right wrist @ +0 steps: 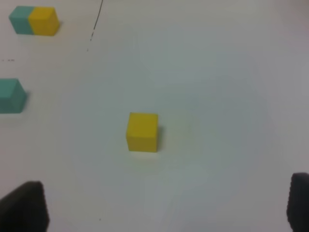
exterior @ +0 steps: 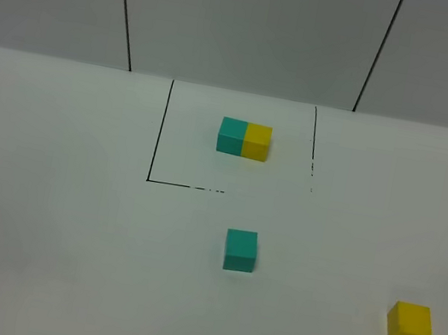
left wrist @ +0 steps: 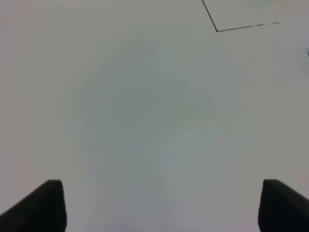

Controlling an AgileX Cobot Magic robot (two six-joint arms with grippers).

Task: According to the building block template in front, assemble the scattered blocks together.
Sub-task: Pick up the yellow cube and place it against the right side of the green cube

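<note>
The building block template (exterior: 244, 139), a teal-and-yellow two-cube bar, lies inside the black outlined square at the back; it also shows in the right wrist view (right wrist: 34, 21). A loose teal cube (exterior: 240, 250) (right wrist: 10, 96) sits just in front of the square. A loose yellow cube (exterior: 410, 325) (right wrist: 142, 132) rests at the front right. My right gripper (right wrist: 164, 208) is open, its fingers wide apart, with the yellow cube ahead of them and apart from them. My left gripper (left wrist: 159, 208) is open over bare table. Neither arm shows in the exterior high view.
The white table (exterior: 48, 232) carries a black outlined square (exterior: 159, 134), whose corner also appears in the left wrist view (left wrist: 217, 30). A grey panelled wall (exterior: 249, 24) stands behind the table.
</note>
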